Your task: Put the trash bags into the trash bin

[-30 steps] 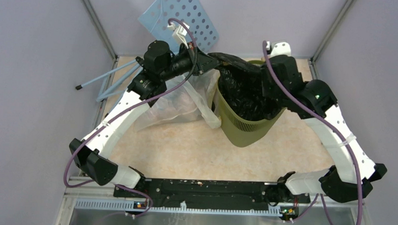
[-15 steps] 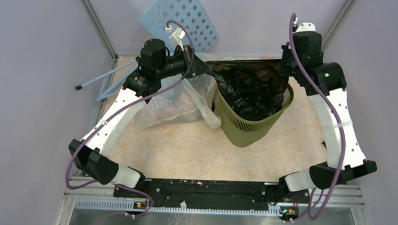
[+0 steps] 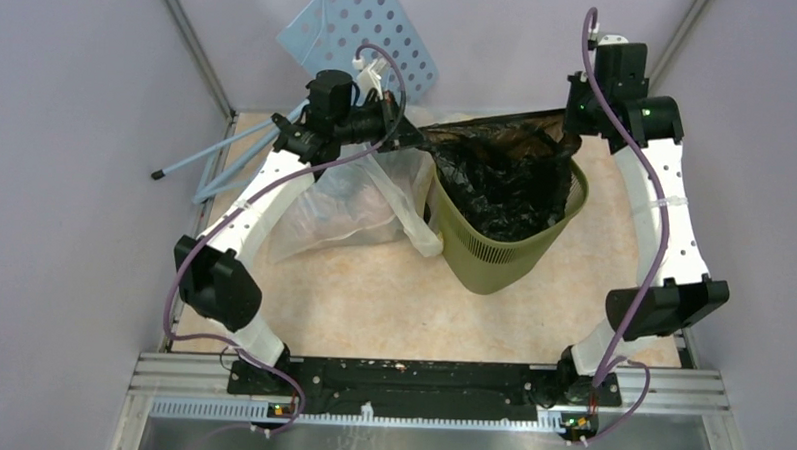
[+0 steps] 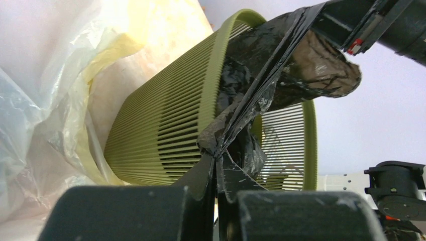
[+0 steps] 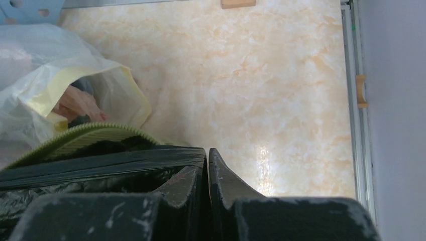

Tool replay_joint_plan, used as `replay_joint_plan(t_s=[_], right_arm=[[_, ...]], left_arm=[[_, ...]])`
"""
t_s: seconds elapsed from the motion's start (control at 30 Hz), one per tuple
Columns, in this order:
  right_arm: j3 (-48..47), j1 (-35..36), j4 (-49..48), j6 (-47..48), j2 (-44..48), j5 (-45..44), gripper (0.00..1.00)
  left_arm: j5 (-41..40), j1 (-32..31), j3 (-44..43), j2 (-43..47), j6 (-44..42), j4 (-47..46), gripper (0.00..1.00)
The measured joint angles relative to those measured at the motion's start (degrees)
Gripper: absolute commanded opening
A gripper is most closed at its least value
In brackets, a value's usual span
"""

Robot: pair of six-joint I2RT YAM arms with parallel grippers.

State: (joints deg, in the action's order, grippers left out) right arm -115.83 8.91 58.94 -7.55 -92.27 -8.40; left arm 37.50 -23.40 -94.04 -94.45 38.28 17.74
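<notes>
The left gripper (image 4: 216, 159) is clenched on the left edge of the black trash bag (image 3: 491, 183), the right gripper (image 5: 207, 154) on its right edge. The bag stretches over the green trash bin (image 3: 488, 260), sagging inside.

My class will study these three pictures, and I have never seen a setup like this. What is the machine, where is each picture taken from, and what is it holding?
It is a robot: two arms bolted to the near edge of a table. The wide picture looks down from above and behind them. The other two come from a camera on each wrist, with that arm's own fingers at the bottom. On the table are a green mesh bin and a clear plastic bag beside it. At the back is a pale blue board with holes. The left gripper and the right gripper are each shut on the rim of a black trash bag, stretching its mouth over the bin while the rest hangs inside.
</notes>
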Motion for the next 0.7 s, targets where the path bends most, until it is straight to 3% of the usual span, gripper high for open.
replay_joint_plan(t_s=[0.13,0.33,0.7], right_arm=[[-4.9,-2.5,0.3,0.0,-4.4,3.2,0.19],[-6.8,-4.6,0.2,0.0,-9.1,7.0,0.25],[5.7,-6.9,-4.3,-1.1,-9.5,12.2,0.39]], left_arm=[[1.1,1.0,-1.6,-3.3,-0.2,0.0,0.05],[3.3,2.0,-2.7,-7.5,-0.6,0.0,0.09],[7.3,2.3,0.1,-11.1,-0.8,-0.3,0.12]])
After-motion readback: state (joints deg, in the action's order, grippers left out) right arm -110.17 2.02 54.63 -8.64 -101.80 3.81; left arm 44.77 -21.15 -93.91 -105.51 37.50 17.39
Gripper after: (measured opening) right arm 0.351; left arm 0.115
